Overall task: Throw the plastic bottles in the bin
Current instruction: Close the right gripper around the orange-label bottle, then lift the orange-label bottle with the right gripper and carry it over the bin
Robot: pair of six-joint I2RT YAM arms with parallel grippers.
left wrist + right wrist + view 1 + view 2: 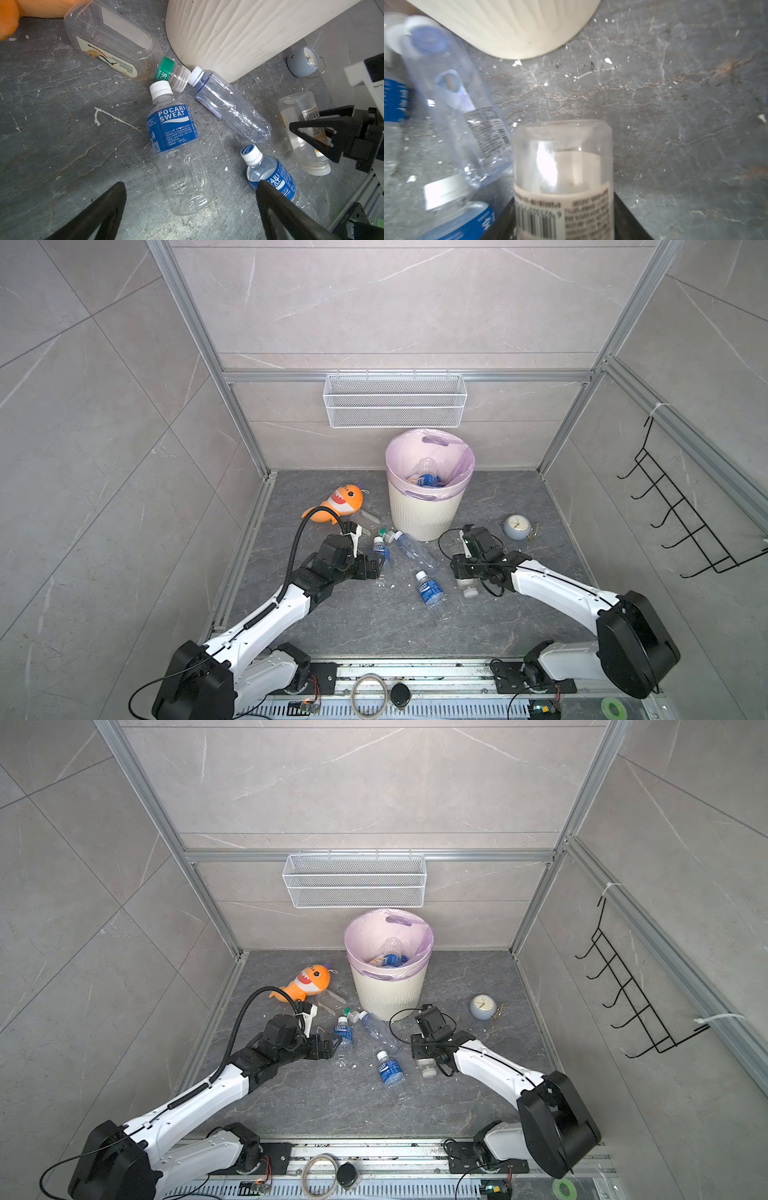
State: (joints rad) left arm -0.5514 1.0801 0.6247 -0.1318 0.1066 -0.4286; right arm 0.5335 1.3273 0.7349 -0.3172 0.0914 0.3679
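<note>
The cream ribbed bin [424, 512] [388, 990] with its pink liner stands at the back of the floor, with bottles [428, 479] inside. Plastic bottles lie in front of it: a blue-labelled one [174, 133] [381, 549], a clear bluish one [228, 106] [415, 551], a second blue-labelled one [272, 176] [430, 589] and a green-labelled one [110, 39]. My left gripper [191, 186] [376, 566] hangs open just behind the first blue-labelled bottle's base. My right gripper [563, 220] [305, 119] is shut on a clear white-labelled bottle [562, 166] [467, 587] low at the floor.
An orange shark plush [340, 502] lies left of the bin, touching the green-labelled bottle. A small grey clock [515, 526] sits to the bin's right. A white wire basket [395, 400] hangs on the back wall, and a black hook rack [681, 506] on the right wall.
</note>
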